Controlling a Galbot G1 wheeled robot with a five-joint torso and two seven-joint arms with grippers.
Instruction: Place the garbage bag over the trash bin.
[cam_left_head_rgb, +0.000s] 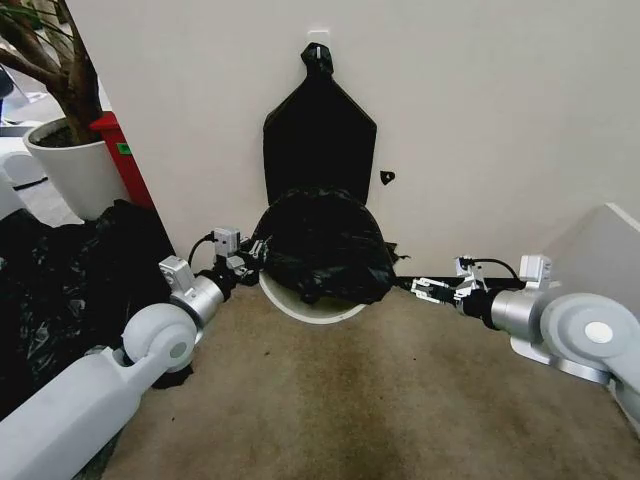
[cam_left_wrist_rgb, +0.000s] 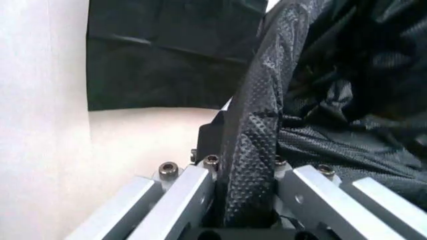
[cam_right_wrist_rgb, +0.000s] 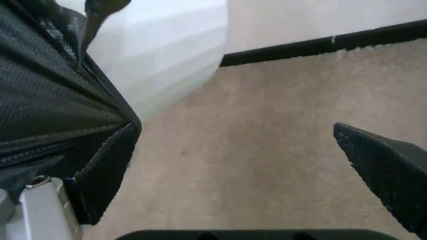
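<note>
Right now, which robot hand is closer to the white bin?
The left. The left gripper is right at the bin's rim, pinching the black bag. The right gripper is open, off to the bin's other side above the carpet.

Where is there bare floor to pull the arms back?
Bare carpet spreads between both arms, in front of the trash bin. Crowded: left gripper at the garbage bag; black sheeting heap beside it. Right gripper sits beside the bin.

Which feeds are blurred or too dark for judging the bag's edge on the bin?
Head view: even light, the garbage bag reads as a near-featureless black mass over the trash bin. Left wrist view: bag texture close up is clear. Right wrist view: near finger blurred, carpet sharper.
</note>
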